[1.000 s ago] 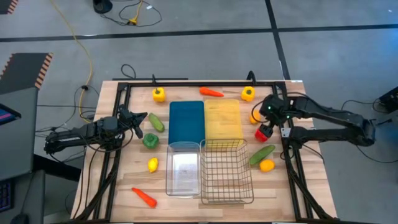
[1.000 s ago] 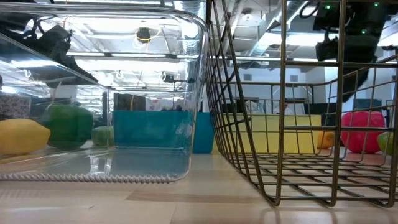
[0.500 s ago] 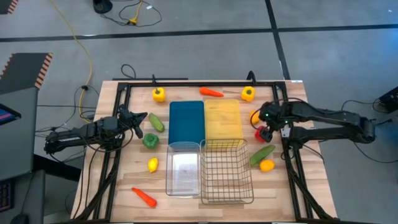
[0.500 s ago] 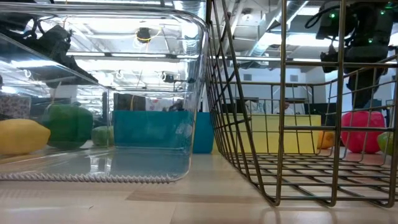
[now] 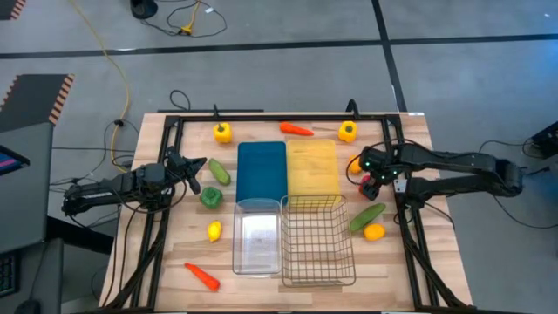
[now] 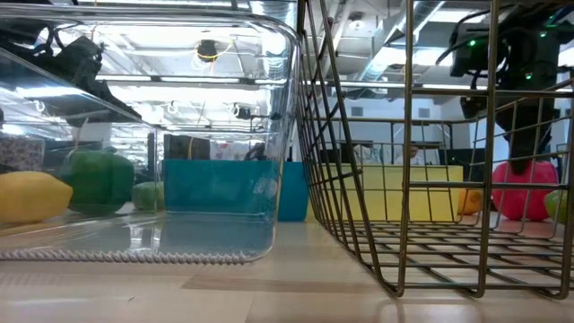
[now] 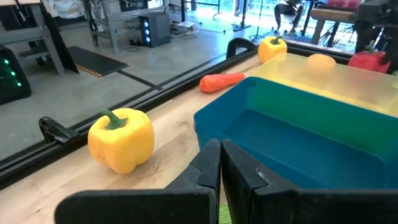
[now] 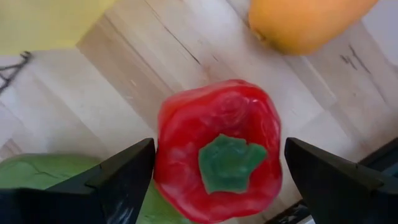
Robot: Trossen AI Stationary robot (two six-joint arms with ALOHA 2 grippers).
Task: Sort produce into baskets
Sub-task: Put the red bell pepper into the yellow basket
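1. since a second ago the right gripper [image 5: 372,179] has come down and drawn in over the red bell pepper [image 5: 368,185]; the left gripper [image 5: 193,166] has not shifted, and no produce has changed place.
2. step in hand, as i judge it: the reach for the first pick. all four baskets look bare, so the sort has hardly begun.
3. in the right wrist view the fingers [image 8: 121,177] stand spread wide, one to each side of the red pepper [image 8: 217,149], not yet touching it. the pepper stands upright on the desk [image 5: 392,253], green stem up, just beside the yellow tray [image 5: 312,168], with an orange [image 8: 308,22] near it and a green cucumber [image 5: 367,215] on its other side.
4. the next move calls for a little more descent, then a close across the pepper's widest part (its lobes are rounded and glossy, so a high pinch would likely slip).
5. the left gripper waits near the desk's left edge, fingers [image 7: 208,168] pressed together, facing the blue tray [image 7: 298,130] and a yellow bell pepper [image 7: 121,140].
6. materials: the produce is smooth moulded plastic, waxy in sheen; the trays are flat and matte; the clear bin [image 5: 256,237] is thin-walled and see-through; the wire basket [image 5: 318,240] is an open brass-coloured mesh. whether the pepper is hollow i cannot tell from here.
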